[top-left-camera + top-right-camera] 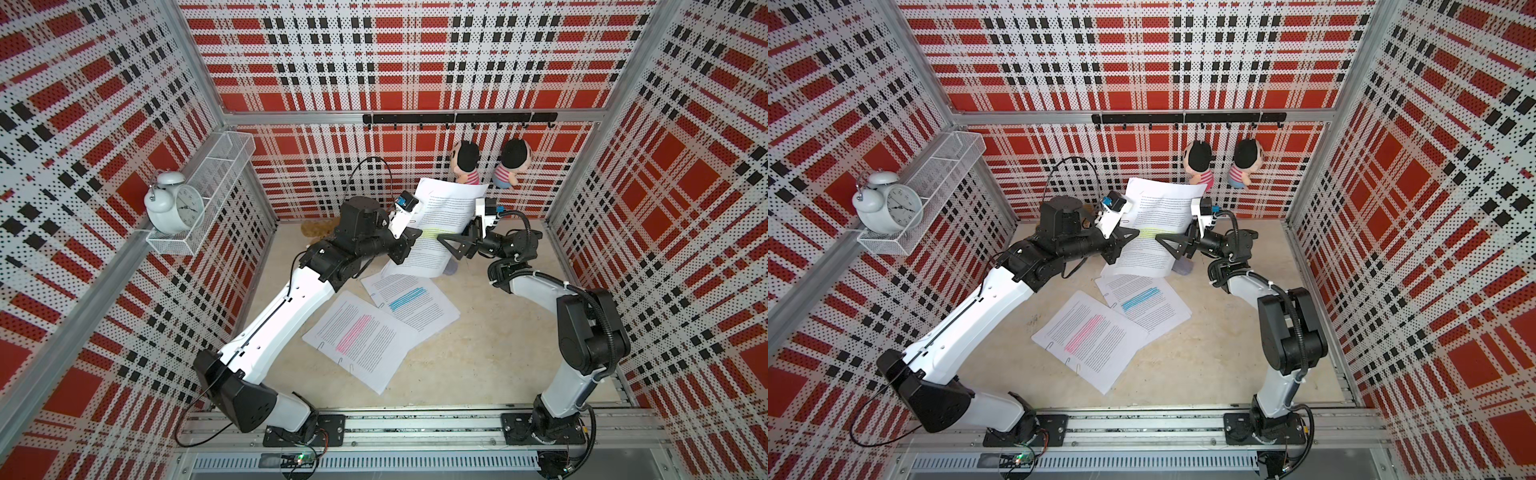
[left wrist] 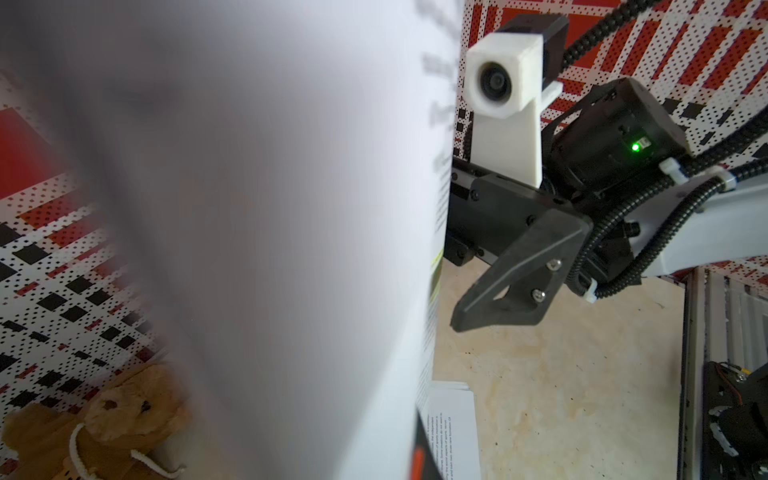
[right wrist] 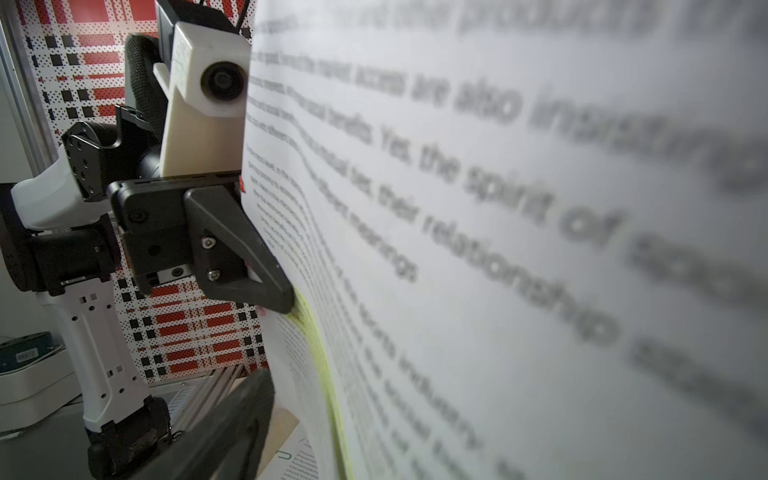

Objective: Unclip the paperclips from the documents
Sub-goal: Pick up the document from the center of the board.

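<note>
Yellow-banded document (image 1: 444, 208) held aloft, above the surface (image 1: 478, 353).
Left end effector (image 1: 417, 236) pinches its limp edge beside a paperclip (image 1: 412, 222); right end effector (image 1: 448, 247) gapes opposite. I'd take that light, slippery wire by its outer loop.

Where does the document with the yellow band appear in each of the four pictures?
In a top view: the document with the yellow band stands raised near the centre.
In a top view: likewise near the centre.
Left wrist: its blurred blank margin covers about half of the picture.
Right wrist: its printed face covers most of the picture.
Shared landmark: the yellow band, in all four.
</note>
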